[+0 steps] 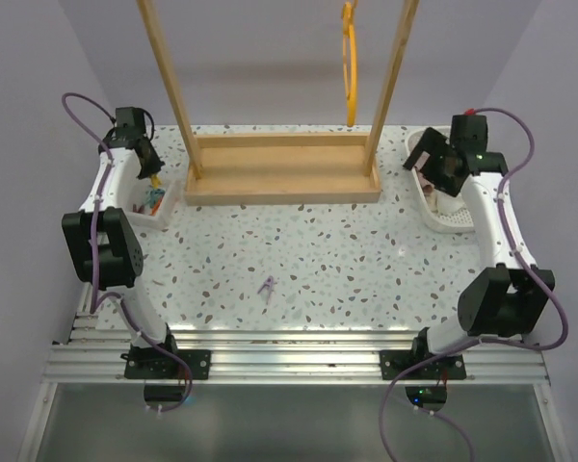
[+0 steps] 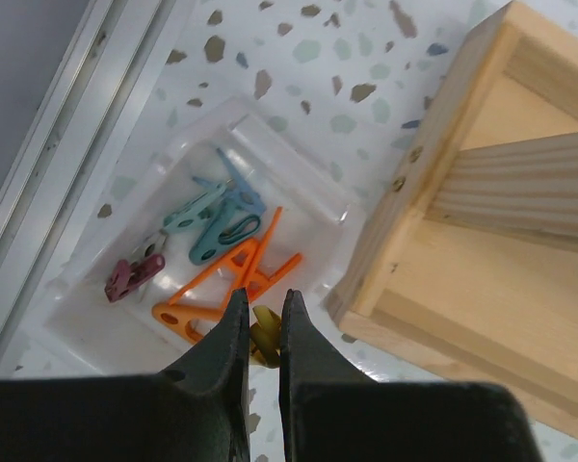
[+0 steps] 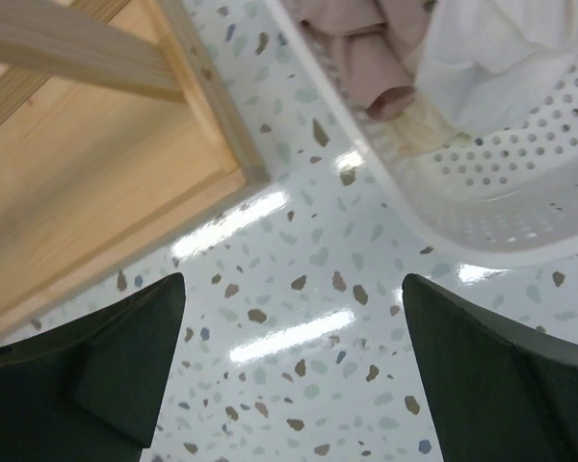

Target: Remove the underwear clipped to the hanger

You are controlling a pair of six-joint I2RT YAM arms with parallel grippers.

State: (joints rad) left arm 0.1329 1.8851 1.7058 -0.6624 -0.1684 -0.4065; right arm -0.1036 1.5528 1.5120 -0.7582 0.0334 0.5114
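Observation:
The yellow-orange hanger hangs bare from the wooden rack at the back; no underwear shows on it. White limp fabric lies in the white slotted basket beside pinkish cloths; I cannot tell whether it is the underwear. My left gripper is shut on a small yellow clip, just above a clear tray of clips. My right gripper is open and empty, above the table next to the basket.
The wooden rack base spans the back middle, and its corner shows in the left wrist view. The tray holds orange, teal and maroon clips. A purple clip lies mid-table. The basket sits at the right.

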